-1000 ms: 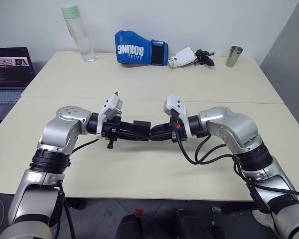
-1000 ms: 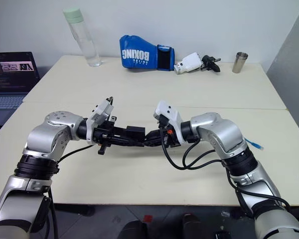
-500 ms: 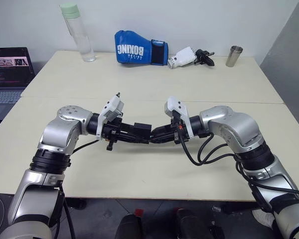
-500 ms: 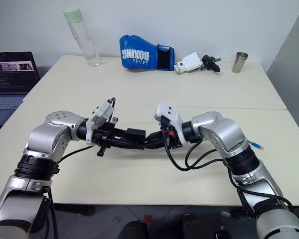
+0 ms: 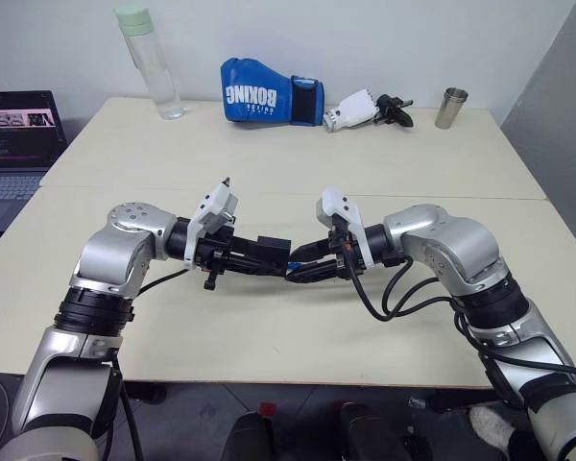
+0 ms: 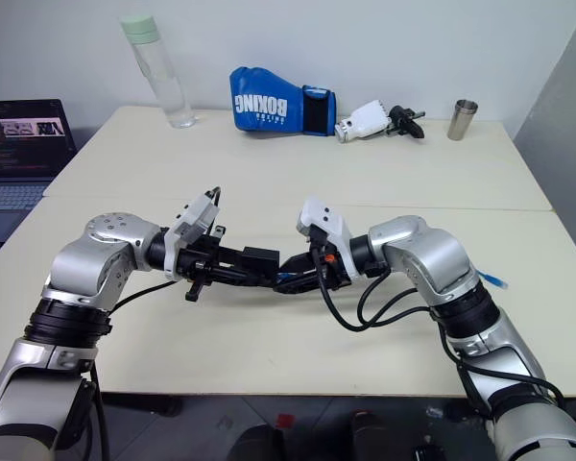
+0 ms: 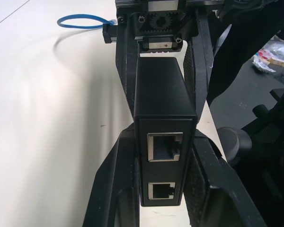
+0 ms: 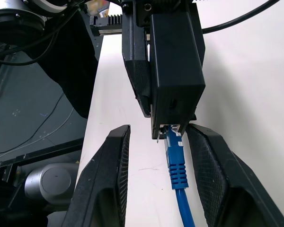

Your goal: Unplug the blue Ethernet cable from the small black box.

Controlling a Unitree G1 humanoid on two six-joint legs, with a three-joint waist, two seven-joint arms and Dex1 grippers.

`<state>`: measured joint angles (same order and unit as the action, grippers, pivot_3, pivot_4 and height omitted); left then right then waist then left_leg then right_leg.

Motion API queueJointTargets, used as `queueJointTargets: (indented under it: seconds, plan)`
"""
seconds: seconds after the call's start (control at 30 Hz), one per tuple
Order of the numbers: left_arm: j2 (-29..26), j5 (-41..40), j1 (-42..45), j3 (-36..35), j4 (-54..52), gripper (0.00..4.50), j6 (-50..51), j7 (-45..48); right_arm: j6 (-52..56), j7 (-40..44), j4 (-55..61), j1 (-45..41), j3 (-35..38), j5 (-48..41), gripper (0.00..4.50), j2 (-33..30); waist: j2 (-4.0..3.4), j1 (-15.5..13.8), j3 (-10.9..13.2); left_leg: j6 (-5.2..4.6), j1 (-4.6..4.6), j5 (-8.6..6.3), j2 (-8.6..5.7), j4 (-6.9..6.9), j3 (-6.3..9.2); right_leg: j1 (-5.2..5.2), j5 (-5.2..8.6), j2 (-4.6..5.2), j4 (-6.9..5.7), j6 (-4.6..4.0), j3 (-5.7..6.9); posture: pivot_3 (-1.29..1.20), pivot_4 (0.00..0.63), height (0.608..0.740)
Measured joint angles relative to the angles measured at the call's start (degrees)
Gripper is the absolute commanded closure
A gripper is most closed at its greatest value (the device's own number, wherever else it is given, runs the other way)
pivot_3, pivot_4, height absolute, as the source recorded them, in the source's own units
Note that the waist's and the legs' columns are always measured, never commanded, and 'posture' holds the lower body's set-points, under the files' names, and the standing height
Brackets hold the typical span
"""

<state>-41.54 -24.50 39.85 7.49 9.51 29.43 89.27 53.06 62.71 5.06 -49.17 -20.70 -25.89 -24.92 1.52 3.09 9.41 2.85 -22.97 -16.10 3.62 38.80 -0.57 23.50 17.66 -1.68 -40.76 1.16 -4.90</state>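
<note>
Two robot arms meeting over the near part of a pale table (image 5: 298,173). Left gripper (image 7: 163,189) pinching the small black box (image 7: 163,109) from both sides, fingers (image 7: 113,189) pressed tight on it, well above the table, near its middle. Two open ports showing on the box's left end. Blue cable (image 8: 176,163) plugged into the right end of the box, hanging down toward the table. Right gripper (image 8: 166,175) around the cable's plug, fingers (image 8: 109,175) spread apart, not touching the plug. Loose loop of the cable lying on the table to the right.

Along the far edge, from left to right: tall clear bottle (image 5: 152,67), blue boxing glove (image 5: 269,93), small white thing (image 5: 357,109), metal cup (image 5: 450,108). Laptop (image 5: 17,134) at the far left.
</note>
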Motion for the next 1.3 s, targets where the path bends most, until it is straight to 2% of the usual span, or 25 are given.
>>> queueJointTargets:
  seconds: [0.1, 0.33, 0.83, 0.93, 1.03, 1.3]
  plan:
    - [0.0, -0.1, -0.1, 0.0, 0.0, 3.71, 0.1, 0.1, -0.1, 0.5, -0.4, -0.2, -0.2, 0.0, 2.55, 0.0, 0.0, 0.0, 0.0, 0.0, 0.0, 0.0, 0.0, 0.0, 0.0, 0.0, 0.0, 0.0, 0.0, 0.0, 0.0, 0.0, 0.15, 0.74]
    - [0.0, -0.2, -0.6, 0.0, -0.8, 3.71, 0.2, 0.2, -0.2, 0.9, -2.0, -1.2, -0.4, 0.1, 3.79, 0.0, 0.0, 0.0, 0.0, 0.0, 0.0, 0.0, 0.0, 0.0, 0.0, 0.01, 0.0, 0.0, 0.0, 0.0, 0.0, 0.0, 0.15, 0.74]
    - [-0.2, -0.6, -0.9, 0.1, -1.3, 3.71, 0.1, 0.8, -2.1, 3.2, -2.5, -1.7, -1.4, 0.1, 3.81, -1.0, -0.01, 0.0, 0.1, 0.0, 0.0, 0.0, 0.01, -0.01, 0.01, 0.01, 0.01, -0.01, 0.0, -0.01, 0.02, 0.0, 0.15, 0.74]
    - [-0.3, -0.7, -0.9, 0.1, -1.3, 3.71, 0.1, 0.9, -2.2, 3.6, -2.5, -1.7, -1.4, 0.1, 2.83, -1.0, -0.01, 0.0, 0.1, 0.0, -0.01, 0.0, 0.01, -0.01, 0.01, 0.01, 0.01, -0.01, 0.0, -0.01, 0.02, 0.0, 0.15, 0.74]
    - [-0.9, -0.5, -0.9, 0.0, -1.1, 3.71, 0.1, 0.4, -2.2, 4.4, -2.5, -1.7, -1.4, 0.0, 2.31, -1.2, -0.01, 0.0, 0.1, 0.0, -0.01, 0.0, 0.01, -0.01, 0.02, 0.01, 0.01, -0.01, 0.0, -0.01, 0.02, 0.0, 0.15, 0.74]
    - [-1.0, -0.5, -0.9, 0.0, -0.9, 3.71, 0.1, 0.1, -1.5, 4.7, -2.7, -1.9, -1.9, 0.1, 2.3, -1.2, -0.02, 0.0, 0.1, 0.0, -0.01, 0.0, 0.01, -0.01, 0.03, 0.01, 0.01, -0.01, 0.0, -0.02, 0.03, 0.0, 0.15, 0.74]
